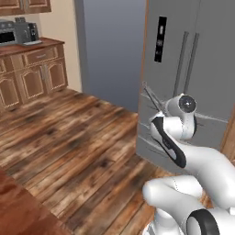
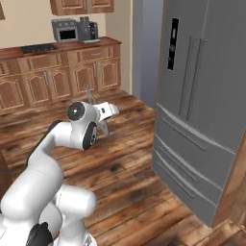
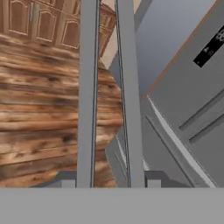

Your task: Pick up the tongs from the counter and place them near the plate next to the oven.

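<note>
Your hand (image 2: 98,115) is up in the air over the wood floor (image 1: 69,142), well clear of any table, and it is closed on the tongs (image 3: 107,94). In the hand view you see the two grey arms of the tongs running straight up from between the fingers, side by side with a narrow gap, out past the top edge. In the left base view the tongs (image 1: 151,97) show as a thin grey bar slanting up and left from the wrist, in front of the grey fridge (image 1: 197,69). In the right base view they (image 2: 90,94) poke up above the wrist, with a lower part showing below it.

The fridge stands close on your right, its black dispenser panel (image 2: 173,43) on the left door. Across the floor, against the far wall, you have brown cabinets (image 2: 57,79) with a dark reddish top, carrying a grey toaster oven (image 2: 65,31) and a dark coffee machine (image 2: 88,30) beside it. A corner of reddish-brown table (image 1: 20,209) sits at the lower left of the left base view.
</note>
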You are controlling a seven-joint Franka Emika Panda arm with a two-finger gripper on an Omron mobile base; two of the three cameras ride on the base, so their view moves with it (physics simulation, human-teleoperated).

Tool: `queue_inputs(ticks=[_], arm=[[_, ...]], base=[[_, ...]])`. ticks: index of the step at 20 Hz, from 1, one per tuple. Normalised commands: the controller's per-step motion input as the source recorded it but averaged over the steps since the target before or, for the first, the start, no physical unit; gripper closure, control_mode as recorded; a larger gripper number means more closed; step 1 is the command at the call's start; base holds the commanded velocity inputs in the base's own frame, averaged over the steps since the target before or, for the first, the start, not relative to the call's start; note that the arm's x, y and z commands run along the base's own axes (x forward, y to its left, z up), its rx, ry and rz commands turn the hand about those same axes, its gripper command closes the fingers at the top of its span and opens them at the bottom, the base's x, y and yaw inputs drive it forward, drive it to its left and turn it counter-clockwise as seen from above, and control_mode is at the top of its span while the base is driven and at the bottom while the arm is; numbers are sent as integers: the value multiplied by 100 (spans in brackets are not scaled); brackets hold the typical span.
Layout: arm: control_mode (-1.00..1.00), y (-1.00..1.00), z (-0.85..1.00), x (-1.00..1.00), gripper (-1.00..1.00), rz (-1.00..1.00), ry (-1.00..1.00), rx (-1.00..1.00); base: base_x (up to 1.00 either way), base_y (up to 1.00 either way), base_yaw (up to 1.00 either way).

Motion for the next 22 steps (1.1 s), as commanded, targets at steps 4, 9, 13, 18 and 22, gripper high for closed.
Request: queue_inputs(ticks=[4, 9, 13, 18, 22], arm=[[100, 0, 0, 0, 100, 0, 0, 0], [100, 0, 0, 0, 100, 0, 0, 0], [100, 0, 0, 0, 100, 0, 0, 0], [100, 0, 0, 0, 100, 0, 0, 0], [100, 0, 0, 0, 100, 0, 0, 0]], base=[[100, -35, 37], [100, -51, 33], [100, -29, 40], [100, 0, 48], [100, 0, 46]])
